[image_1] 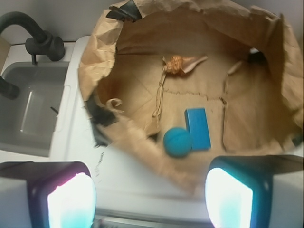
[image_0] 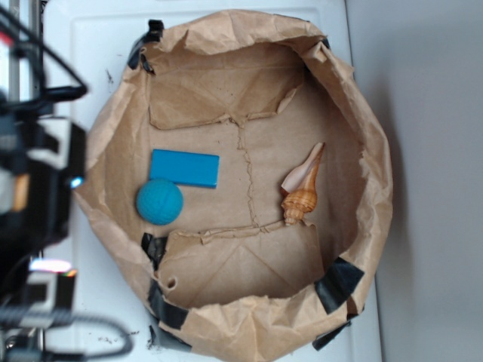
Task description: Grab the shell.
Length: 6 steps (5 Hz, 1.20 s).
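though untouched, shell [image_0: 303, 188] beside bag wall [image_0: 370, 166]

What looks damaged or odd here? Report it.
The brown paper bag serving as a bin is torn and crumpled, its rim patched with black tape. Its floor has a ragged tear running between the shell and the blue block. The items themselves look intact.

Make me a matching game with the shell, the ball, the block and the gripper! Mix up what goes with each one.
Things:
1. shell
2. ball
3. block
4. gripper

Descriptions:
A. blue, flat, rectangular
B. open, outside the paper bag
C. orange-tan with a pale pointed end, lying alone
D. blue, round, touching the block

Pairs: 1-C, 2-D, 3-A, 4-B
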Available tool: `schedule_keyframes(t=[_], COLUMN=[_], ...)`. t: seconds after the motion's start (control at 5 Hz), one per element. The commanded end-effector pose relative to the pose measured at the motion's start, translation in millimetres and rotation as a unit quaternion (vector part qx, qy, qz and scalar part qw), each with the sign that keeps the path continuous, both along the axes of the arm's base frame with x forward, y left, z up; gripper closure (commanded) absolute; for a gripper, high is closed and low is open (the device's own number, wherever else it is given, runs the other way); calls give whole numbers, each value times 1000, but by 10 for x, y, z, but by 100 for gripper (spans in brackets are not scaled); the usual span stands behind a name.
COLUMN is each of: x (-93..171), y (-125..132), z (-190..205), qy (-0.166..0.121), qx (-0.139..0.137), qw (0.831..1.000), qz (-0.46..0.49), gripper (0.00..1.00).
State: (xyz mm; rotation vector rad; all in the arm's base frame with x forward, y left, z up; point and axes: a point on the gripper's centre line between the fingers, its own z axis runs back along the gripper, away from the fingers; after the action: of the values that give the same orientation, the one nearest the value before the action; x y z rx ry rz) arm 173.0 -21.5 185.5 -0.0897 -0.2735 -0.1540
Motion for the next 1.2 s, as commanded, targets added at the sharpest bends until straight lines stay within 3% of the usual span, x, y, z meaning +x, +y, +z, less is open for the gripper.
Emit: schedule_keyframes(t=[0.0,0.2,0.4,0.6,1.0], x=[452,827,1006,1106,1106], y=[235,198,272,337,337], z=[-398,-466,-426,-513,-513], qy=[1,36,39,-8,-8], qx=[15,5,-27,-52,-52], qw=[1000,999,996,978,978], qz=[11,32,81,202,202], gripper=[0,0,0,0,0])
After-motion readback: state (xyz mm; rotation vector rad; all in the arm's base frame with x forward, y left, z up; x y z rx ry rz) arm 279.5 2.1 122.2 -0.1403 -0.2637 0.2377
